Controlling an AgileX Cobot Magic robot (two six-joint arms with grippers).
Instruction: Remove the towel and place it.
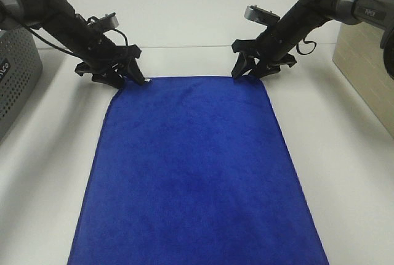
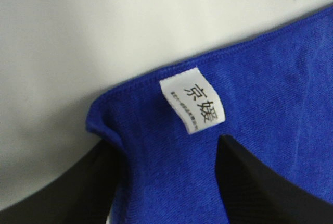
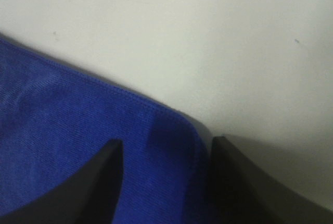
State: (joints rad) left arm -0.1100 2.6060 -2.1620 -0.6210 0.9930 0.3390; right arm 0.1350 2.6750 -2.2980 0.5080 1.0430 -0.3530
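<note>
Black fingers [image 2: 255, 187] of the left gripper [image 2: 166, 146] fill the foreground of its wrist view, standing apart with nothing pinched. The towel's [image 1: 197, 172] far-left corner lies between them, with its white tag [image 2: 193, 100] just ahead. The cloth puckers into a small fold against one finger. We see much the same on the other side: the right gripper [image 3: 165, 141] is spread too, its fingers [image 3: 250, 187] straddling the rounded far-right corner, one of them right at the stitched hem.

From above, we see the royal-blue towel lying flat on the white table [image 1: 184, 12], running from the view's near edge to the two grippers at its far corners.

We judge the step in hand to be gripping both corners. To do it well, we would seat each corner deeper between the pads before closing, so the hem is caught rather than a loose fold. We would then close and lift both arms together, keeping the far edge taut and level.

A grey perforated bin [image 1: 15, 74] stands at the left; its inside is hidden. A pale box-like object [image 1: 363, 74] sits at the right; we cannot tell whether it holds anything.
</note>
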